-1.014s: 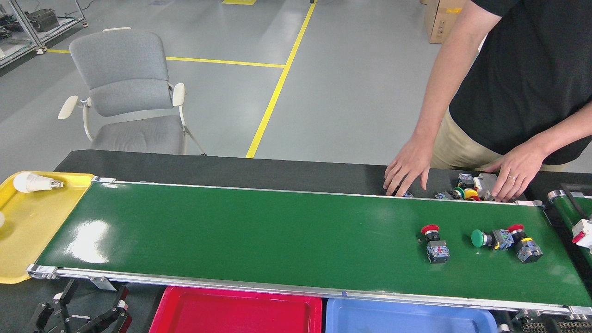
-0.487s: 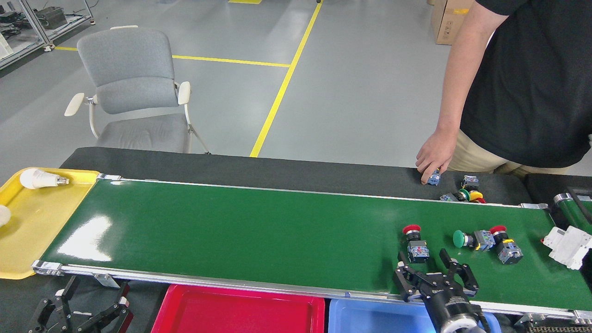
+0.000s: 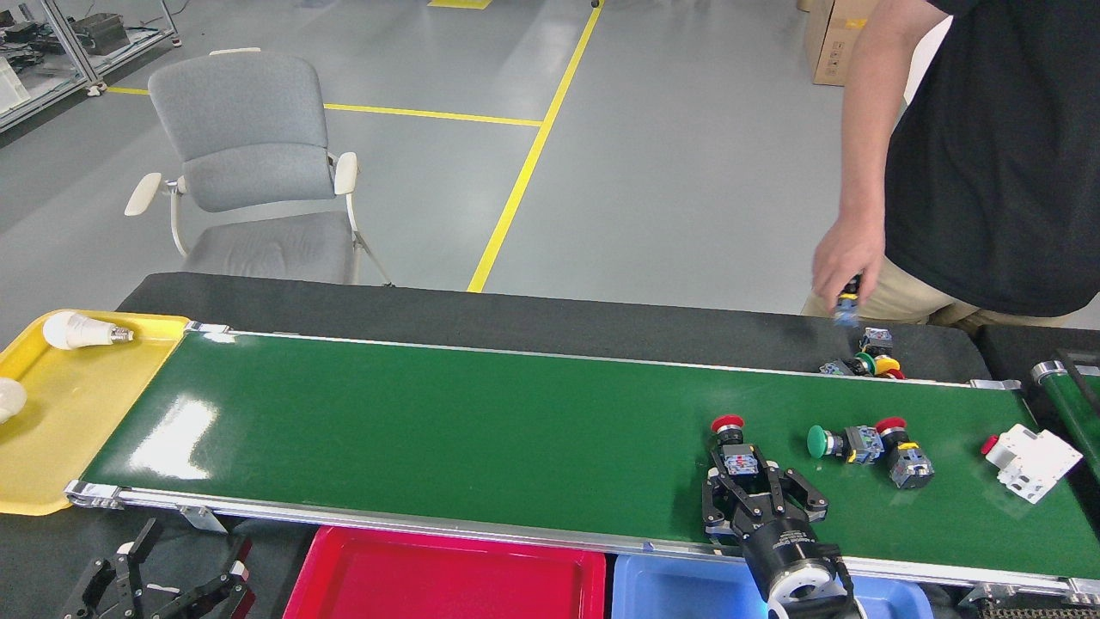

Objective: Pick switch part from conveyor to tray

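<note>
Right end effector: black, linked metal fingers on a round black wrist with a silver collar. Left end effector: black linked fingers, pale tips.

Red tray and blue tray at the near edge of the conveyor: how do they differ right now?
The red tray shows a wide bare floor, with nothing over it; the blue tray is partly covered by the right arm, whose right gripper reaches over the conveyor towards a red-capped switch part. The red tray sits left of the blue one. Both lie side by side below the belt's near frame, and no parts show in either.
</note>
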Robot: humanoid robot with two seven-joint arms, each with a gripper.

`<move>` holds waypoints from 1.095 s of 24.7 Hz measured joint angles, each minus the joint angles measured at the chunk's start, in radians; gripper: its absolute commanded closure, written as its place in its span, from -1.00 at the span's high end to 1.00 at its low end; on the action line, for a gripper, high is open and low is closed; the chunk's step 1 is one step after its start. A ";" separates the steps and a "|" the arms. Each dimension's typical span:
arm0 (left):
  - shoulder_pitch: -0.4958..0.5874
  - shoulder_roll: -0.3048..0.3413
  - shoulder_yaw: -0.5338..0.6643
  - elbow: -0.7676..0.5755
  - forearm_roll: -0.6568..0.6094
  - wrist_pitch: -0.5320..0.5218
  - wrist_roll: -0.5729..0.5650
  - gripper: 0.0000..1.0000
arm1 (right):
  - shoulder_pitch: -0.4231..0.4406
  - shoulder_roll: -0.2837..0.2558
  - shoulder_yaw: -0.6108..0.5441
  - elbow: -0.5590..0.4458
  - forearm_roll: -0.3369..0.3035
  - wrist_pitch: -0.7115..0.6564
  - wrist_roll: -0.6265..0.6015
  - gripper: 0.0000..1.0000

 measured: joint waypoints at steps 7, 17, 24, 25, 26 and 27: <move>-0.001 -0.007 0.001 -0.005 0.000 0.002 0.000 1.00 | 0.087 -0.007 0.051 -0.128 0.002 -0.513 -0.052 1.00; -0.001 -0.007 0.029 -0.006 0.000 0.005 -0.001 1.00 | 0.270 0.111 -0.313 -0.190 -0.044 -0.380 -0.061 0.98; -0.001 -0.006 0.037 -0.006 0.000 0.008 -0.003 1.00 | 0.417 0.123 -0.632 -0.193 -0.145 -0.212 -0.148 0.98; -0.001 -0.006 0.037 -0.006 0.000 0.008 -0.003 1.00 | 0.416 0.121 -0.634 -0.193 -0.149 -0.208 -0.149 0.98; -0.001 -0.006 0.037 -0.006 0.000 0.008 -0.003 1.00 | 0.415 0.120 -0.634 -0.193 -0.151 -0.204 -0.150 0.98; -0.004 -0.006 0.035 -0.005 0.000 0.007 -0.003 1.00 | 0.410 0.119 -0.632 -0.193 -0.151 -0.202 -0.150 0.98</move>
